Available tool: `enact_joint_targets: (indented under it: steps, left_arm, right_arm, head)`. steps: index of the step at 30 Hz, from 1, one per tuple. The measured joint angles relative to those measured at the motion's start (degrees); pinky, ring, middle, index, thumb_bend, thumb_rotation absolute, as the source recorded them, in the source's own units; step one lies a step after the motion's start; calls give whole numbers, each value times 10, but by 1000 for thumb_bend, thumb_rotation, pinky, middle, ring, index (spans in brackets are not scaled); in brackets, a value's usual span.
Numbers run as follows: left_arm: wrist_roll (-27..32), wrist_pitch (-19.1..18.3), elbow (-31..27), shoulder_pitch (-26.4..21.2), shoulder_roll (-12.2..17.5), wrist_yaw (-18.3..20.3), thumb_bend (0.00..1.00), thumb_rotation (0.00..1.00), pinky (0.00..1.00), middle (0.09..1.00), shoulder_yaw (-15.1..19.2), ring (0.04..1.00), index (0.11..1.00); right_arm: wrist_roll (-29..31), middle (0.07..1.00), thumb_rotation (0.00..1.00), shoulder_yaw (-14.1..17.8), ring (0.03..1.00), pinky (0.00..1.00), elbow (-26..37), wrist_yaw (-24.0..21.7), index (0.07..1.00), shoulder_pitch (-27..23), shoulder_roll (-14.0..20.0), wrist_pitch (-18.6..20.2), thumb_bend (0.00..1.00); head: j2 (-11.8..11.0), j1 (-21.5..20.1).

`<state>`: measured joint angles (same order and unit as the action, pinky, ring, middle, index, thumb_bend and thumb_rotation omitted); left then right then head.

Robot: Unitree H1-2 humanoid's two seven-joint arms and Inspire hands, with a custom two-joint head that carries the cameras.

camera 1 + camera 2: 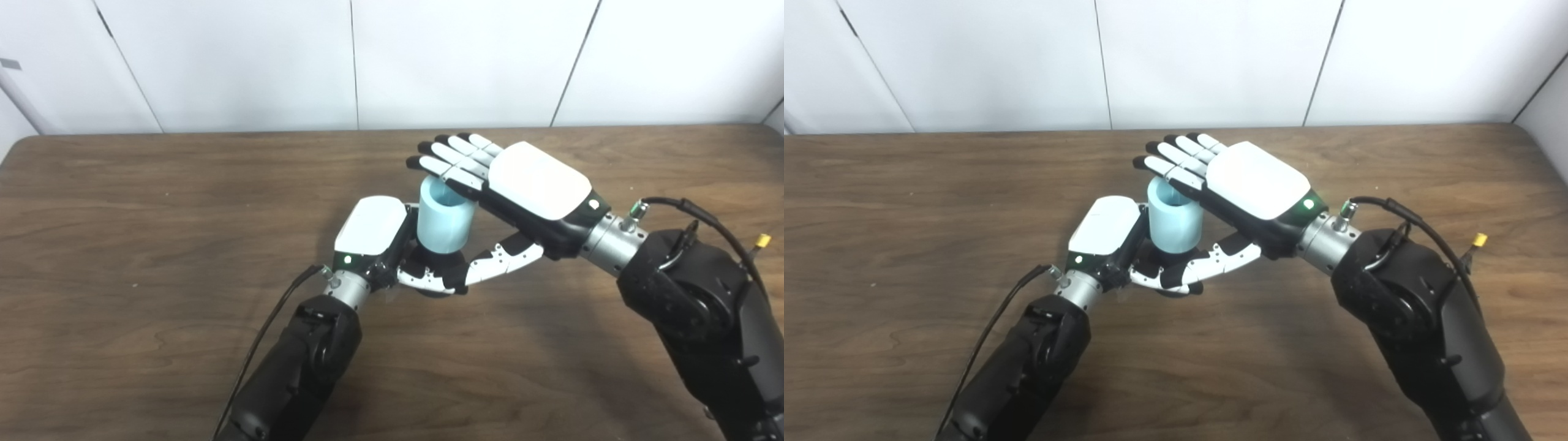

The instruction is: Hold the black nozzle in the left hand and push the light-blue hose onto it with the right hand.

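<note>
A short light-blue hose [445,222] stands upright at the table's middle, its open end facing up. Its lower end sits on the black nozzle [436,260], which is mostly hidden inside my left hand [373,229]. That hand is shut around the nozzle, just left of the hose. My right hand [527,184] is open and lies flat over the hose, with its straight fingers [450,160] resting on or just above the far rim. Its thumb [499,260] reaches under toward my left hand's fingers. It does not grasp the hose.
Both hands work above a brown wooden table [153,245], with a white panelled wall behind it. A black cable [269,324] runs along my left forearm. Another cable [704,214] loops over my right forearm, and a small yellow connector [762,240] sits beside it.
</note>
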<state>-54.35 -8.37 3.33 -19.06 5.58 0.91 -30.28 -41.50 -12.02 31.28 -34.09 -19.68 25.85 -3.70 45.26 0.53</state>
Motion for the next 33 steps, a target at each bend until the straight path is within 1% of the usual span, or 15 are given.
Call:
enact_joint_targets:
  steps: [3,6,8,13,16,20,23,27,31,33]
  left_arm:
    - [0,-1,-1,0,0,2,525,0,405,465,0,526,491]
    - [0,0,-1,0,0,2,525,0,389,443,0,503,494]
    - [0,0,-1,0,0,1,525,0,390,447,0,501,493]
    - [0,0,-1,0,0,1,526,0,391,455,0,507,490]
    - [0,0,-1,0,0,2,526,0,399,462,0,518,490]
    - [-1,-2,-1,0,0,3,524,0,425,495,0,541,481]
    - [-4,-4,-2,0,0,3,523,0,428,500,-1,546,480]
    - [-5,-7,-2,0,0,5,524,0,417,485,-3,536,486]
    - [-6,-8,-4,-1,2,15,525,0,396,474,-4,512,490]
    - [-6,-8,-5,-2,3,17,524,0,398,487,-4,524,485]
  right_arm:
    - [0,994,1000,0,1000,1000,1,-6,944,2,0,1,641]
    - [-4,989,1000,-5,1000,1000,3,-19,946,7,1,1,630]
    - [-6,976,1000,-7,999,1000,4,-24,939,9,3,1,633]
    - [-16,956,954,-12,983,1000,5,-26,919,8,7,-1,647]
    - [-21,949,936,-18,976,998,5,-22,909,8,7,-1,643]
    - [-23,945,959,-24,972,999,-1,-16,908,7,7,-1,650]
    - [-23,939,964,-28,963,988,-7,-10,901,6,7,-1,655]
    - [-23,934,970,-33,954,978,-18,5,899,5,7,-5,659]
    - [-25,936,973,-38,953,977,-24,15,898,5,8,-6,659]
    - [-26,937,972,-41,952,975,-29,22,899,5,8,-8,660]
  head:
    - [1,0]
    - [2,-1]
    - [2,-1]
    - [3,-1]
    - [4,0]
    - [5,0]
    - [6,-1]
    - [9,-3]
    - [11,-3]
    - [11,-3]
